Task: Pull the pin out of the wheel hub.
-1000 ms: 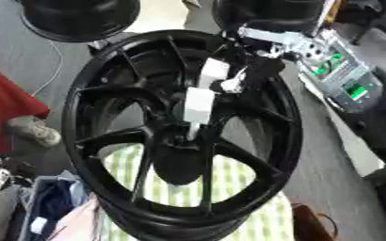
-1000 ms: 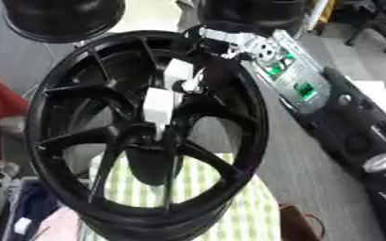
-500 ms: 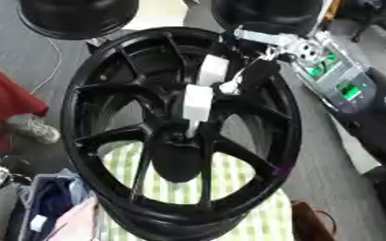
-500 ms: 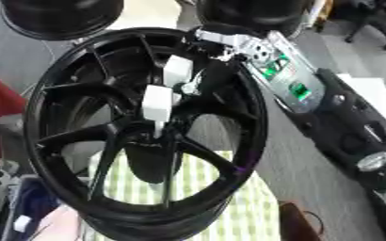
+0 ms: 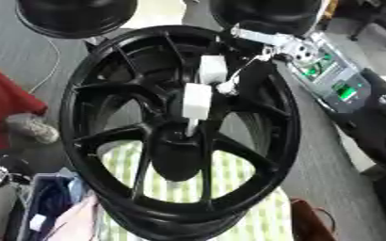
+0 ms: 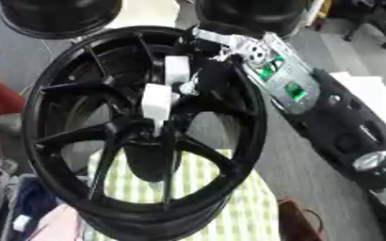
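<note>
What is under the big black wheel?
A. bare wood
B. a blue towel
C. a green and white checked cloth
C: through the gaps between the spokes of the black wheel you can see a green and white checked cloth.

Our right hand (image 5: 198, 101) is over the wheel (image 5: 106, 84); we can make out a pin beneath it, but not its finger shape.

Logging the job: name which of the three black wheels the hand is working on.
The big spoked wheel in the middle, over the checked cloth: the right hand reaches to its hub. The top-left wheel and top-middle wheel lie farther back.
</note>
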Controlling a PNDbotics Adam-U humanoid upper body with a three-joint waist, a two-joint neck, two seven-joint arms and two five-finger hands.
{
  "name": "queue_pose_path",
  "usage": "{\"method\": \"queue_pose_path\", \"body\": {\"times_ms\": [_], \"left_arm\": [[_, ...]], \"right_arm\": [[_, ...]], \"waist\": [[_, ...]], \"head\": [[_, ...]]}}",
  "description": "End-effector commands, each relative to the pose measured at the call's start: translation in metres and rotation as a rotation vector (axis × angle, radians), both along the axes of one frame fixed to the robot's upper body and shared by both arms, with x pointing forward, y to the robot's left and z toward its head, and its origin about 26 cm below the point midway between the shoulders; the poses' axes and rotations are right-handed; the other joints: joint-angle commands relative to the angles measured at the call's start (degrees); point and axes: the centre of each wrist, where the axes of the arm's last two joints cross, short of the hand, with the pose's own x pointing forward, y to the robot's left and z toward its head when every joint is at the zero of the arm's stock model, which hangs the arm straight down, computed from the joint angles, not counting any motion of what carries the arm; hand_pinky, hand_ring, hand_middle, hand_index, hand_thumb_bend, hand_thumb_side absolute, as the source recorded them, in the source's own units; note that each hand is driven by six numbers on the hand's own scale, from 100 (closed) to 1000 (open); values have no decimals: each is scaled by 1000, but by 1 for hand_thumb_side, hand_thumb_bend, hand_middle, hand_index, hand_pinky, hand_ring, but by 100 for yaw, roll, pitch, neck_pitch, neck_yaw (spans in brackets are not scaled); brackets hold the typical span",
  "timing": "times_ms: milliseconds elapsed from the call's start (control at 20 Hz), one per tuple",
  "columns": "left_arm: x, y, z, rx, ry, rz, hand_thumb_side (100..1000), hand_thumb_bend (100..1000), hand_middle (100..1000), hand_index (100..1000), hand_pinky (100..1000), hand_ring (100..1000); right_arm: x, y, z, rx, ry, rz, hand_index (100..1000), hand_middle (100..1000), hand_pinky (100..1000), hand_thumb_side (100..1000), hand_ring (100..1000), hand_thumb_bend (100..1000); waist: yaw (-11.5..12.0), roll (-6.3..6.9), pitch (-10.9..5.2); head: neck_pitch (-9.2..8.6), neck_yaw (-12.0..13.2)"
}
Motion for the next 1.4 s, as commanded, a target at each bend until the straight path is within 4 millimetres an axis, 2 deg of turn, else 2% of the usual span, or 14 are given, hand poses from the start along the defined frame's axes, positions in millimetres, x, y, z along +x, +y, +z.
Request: {"method": "queue_pose_path", "body": {"times_ms": [50, 200, 350, 400, 450, 600, 650, 700, 850, 1400], "left_arm": [[3, 1, 8, 12, -26, -4, 648, 100, 555, 830, 592, 623], [3, 1, 8, 12, -25, -5, 649, 100, 555, 830, 592, 623], [3, 0, 8, 12, -23, -6, 649, 100, 555, 830, 592, 624], [3, 0, 8, 12, -23, -7, 649, 100, 555, 830, 592, 624], [3, 0, 8, 12, -22, -8, 650, 100, 555, 830, 592, 624], [4, -1, 7, 12, -18, -11, 652, 100, 556, 831, 593, 624], [4, -1, 7, 12, -17, -13, 653, 100, 556, 832, 593, 624], [4, -1, 7, 12, -16, -14, 653, 100, 556, 831, 593, 624], [4, -2, 6, 12, -13, -17, 654, 100, 556, 832, 593, 625], [4, -5, 2, 16, 10, -38, 659, 100, 557, 833, 594, 625]], "right_arm": [[0, -3, 10, 6, -45, -13, 549, 586, 120, 100, 410, 270], [-1, -3, 11, 14, -63, -17, 490, 533, 100, 100, 362, 189], [-1, -3, 14, 29, -83, -26, 455, 504, 100, 100, 332, 151], [-1, -4, 16, 36, -93, -32, 449, 501, 100, 112, 325, 109], [-1, -4, 17, 44, -103, -38, 444, 497, 100, 100, 320, 145], [-1, -6, 20, 68, -127, -56, 434, 490, 100, 100, 309, 136], [0, -7, 21, 74, -133, -59, 428, 488, 100, 128, 302, 100], [0, -8, 23, 83, -141, -63, 427, 486, 100, 100, 300, 135], [-1, -10, 30, 109, -169, -75, 420, 483, 100, 100, 291, 141], [-8, -18, 66, 203, -280, -94, 414, 483, 100, 123, 279, 185]], "waist": [[11, 23, -76], [16, 21, -77], [20, 20, -80], [22, 20, -82], [26, 20, -84], [32, 19, -91], [34, 19, -94], [35, 19, -97], [49, 21, -107], [131, -18, -199]], "head": [[10, -29], [12, -36], [14, -48], [13, -52], [13, -53], [13, -60], [14, -63], [14, -65], [10, -73], [67, -139]]}}
